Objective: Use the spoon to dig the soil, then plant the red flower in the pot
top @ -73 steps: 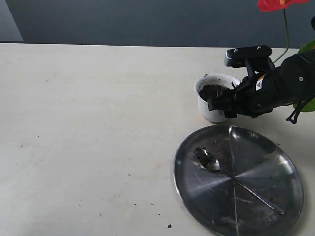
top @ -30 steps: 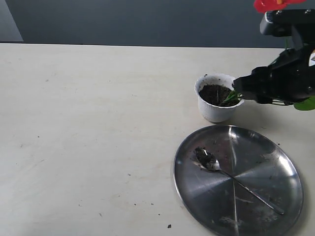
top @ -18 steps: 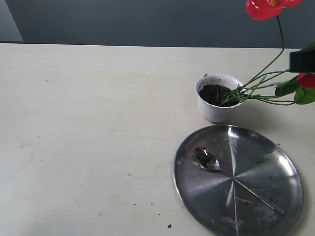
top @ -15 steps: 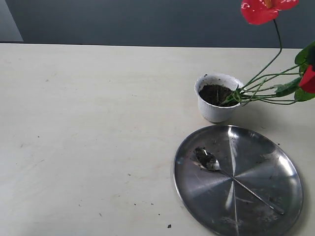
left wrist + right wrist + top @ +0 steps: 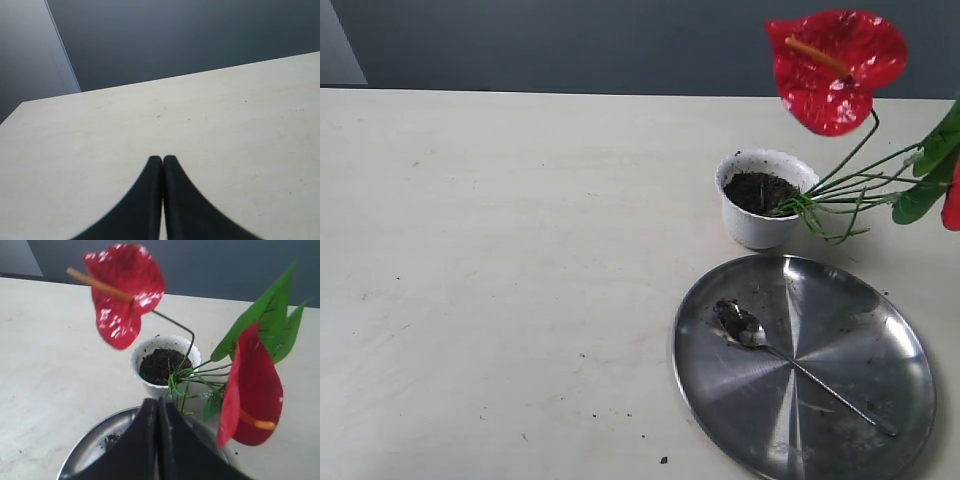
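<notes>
Exterior view: the red flower leans right, with its stem ends on the soil at the right rim of the pot. The spoon lies in the steel plate, nearer on the bench.
Left wrist view: the left tool is fully narrowed and empty.
Right wrist view: the right tool is fully narrowed and empty.

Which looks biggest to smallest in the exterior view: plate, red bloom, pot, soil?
1. plate
2. red bloom
3. pot
4. soil
</notes>
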Robot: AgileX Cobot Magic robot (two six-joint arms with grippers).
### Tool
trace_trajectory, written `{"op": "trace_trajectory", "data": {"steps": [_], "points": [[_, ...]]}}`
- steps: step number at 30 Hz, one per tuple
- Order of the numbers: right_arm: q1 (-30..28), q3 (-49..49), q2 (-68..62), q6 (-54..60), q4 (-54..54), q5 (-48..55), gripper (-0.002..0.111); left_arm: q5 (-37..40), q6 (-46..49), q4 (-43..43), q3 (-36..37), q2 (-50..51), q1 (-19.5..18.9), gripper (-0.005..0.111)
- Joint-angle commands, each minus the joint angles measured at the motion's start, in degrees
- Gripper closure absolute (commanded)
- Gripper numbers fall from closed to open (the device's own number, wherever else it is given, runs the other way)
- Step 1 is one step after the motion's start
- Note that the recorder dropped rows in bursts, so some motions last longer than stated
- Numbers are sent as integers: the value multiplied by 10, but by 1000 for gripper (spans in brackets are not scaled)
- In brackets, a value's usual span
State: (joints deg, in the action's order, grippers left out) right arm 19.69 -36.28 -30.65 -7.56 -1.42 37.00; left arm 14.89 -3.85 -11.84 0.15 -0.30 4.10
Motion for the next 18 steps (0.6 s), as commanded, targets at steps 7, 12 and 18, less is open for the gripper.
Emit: {"op": "trace_trajectory", "data": {"steps": [7,12,18], "points": [[-2,114,104,-3,76,34,108,-4,0,2,-2,3,1,105],[-2,114,104,-3,173,32,108,-4,0,2,-2,3,1,105],[-2,115,104,-3,178,29,108,-4,0,2,-2,3,1,105]]}}
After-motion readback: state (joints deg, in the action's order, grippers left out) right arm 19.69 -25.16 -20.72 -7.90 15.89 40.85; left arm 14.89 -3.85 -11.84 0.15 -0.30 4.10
